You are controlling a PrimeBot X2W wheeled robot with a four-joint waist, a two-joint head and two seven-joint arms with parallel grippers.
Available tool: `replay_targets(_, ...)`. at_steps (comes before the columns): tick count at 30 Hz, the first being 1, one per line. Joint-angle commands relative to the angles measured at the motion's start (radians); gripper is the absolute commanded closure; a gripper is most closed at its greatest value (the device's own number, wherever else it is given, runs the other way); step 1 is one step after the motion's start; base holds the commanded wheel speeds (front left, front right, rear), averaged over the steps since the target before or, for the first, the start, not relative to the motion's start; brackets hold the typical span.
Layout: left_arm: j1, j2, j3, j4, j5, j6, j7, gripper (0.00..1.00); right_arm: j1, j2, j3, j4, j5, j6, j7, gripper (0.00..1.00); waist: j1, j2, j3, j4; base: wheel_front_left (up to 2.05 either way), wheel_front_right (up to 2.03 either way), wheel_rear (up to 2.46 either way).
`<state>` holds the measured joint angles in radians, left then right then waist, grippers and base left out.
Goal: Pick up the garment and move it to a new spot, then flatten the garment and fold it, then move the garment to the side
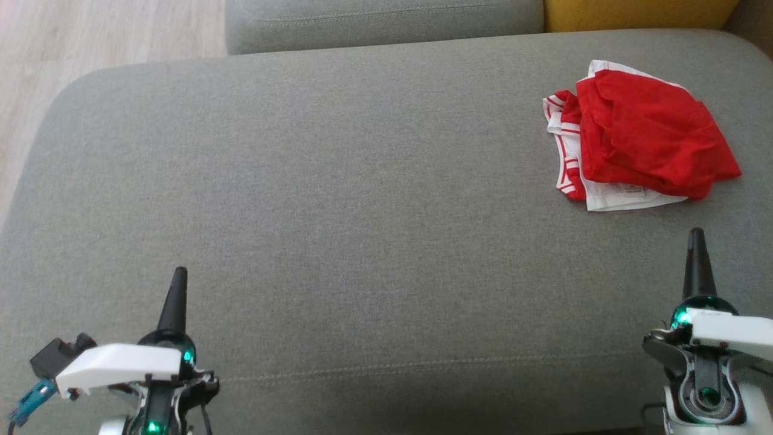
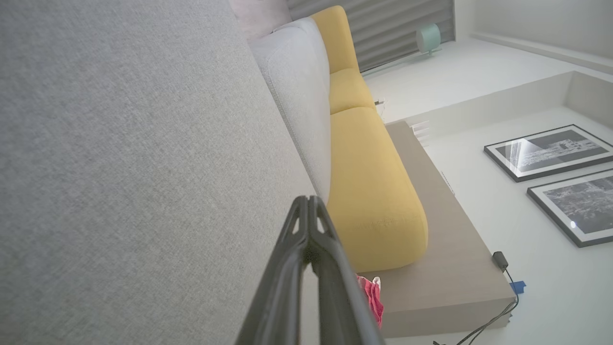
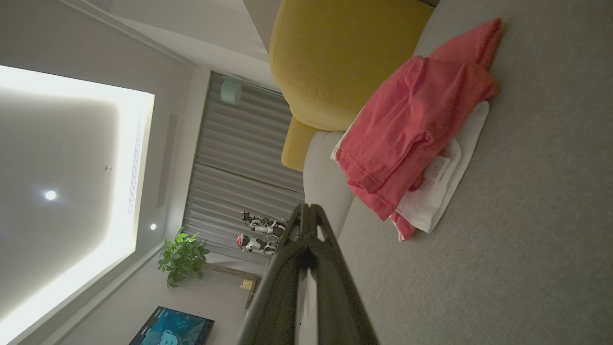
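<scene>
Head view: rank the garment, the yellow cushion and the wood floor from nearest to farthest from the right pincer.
From the right pincer:
1. Garment, just ahead of it, on the right.
2. Yellow cushion, beyond the garment, at the top right.
3. Wood floor, far across, at the top left.

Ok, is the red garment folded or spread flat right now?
Folded, loosely: the red garment lies in rumpled stacked layers on the grey cushion, a white layer peeking out underneath.
</scene>
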<state>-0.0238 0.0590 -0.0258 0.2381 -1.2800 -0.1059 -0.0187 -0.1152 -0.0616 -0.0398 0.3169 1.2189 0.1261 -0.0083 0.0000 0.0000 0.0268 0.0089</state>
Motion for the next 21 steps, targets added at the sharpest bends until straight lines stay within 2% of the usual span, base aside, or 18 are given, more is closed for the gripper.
replay_targets(1, -0.055, 0.019, 0.035, -0.025, -0.035, -0.008, 0.011, 1.00, -0.010, -0.013, 0.008, -0.045, 0.044, 0.004, 0.011, 1.00, 0.0000, 0.0000, -0.001, -0.001, 0.00, 0.00, 0.00)
replay_targets(21, -0.073, 0.020, 0.079, -0.005, -0.255, -0.019, 0.071, 1.00, 0.003, -0.010, -0.028, -0.064, 0.293, 0.004, 0.070, 1.00, 0.0000, 0.0000, -0.016, -0.006, 0.00, 0.00, 0.00)
